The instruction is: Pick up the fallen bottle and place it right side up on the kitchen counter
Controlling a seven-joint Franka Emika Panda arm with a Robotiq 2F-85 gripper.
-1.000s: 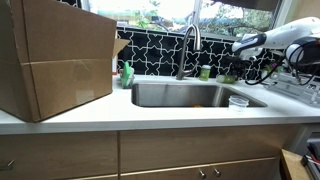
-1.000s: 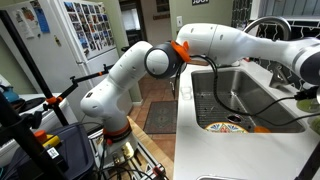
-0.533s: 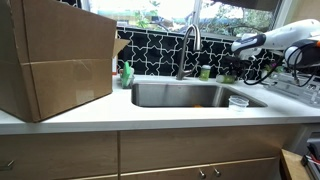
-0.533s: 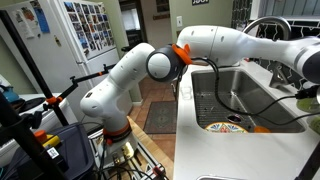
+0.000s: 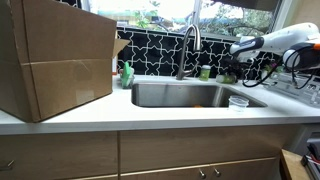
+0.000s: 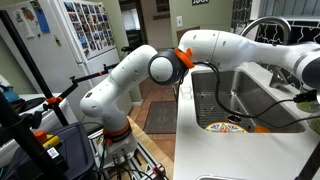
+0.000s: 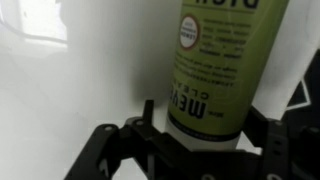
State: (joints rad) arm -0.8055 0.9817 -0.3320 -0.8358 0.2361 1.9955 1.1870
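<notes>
Past the sink [image 5: 185, 96], the gripper [image 7: 205, 135] — astride the bottle [image 7: 222, 60] — barely moves.

The arm [image 6: 135, 80] has glossy white rounded shells, a dark grey joint cap [image 6: 163, 68] edged by an orange ring [image 6: 183, 56], and a matte black hand [image 7: 205, 148].

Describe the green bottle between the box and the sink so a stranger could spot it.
On the white kitchen counter, find the big cardboard box and the steel sink. The green soap bottle stands between them against the dark tiled wall. Its pointed top sets it apart from the squat green container beside the faucet.
</notes>
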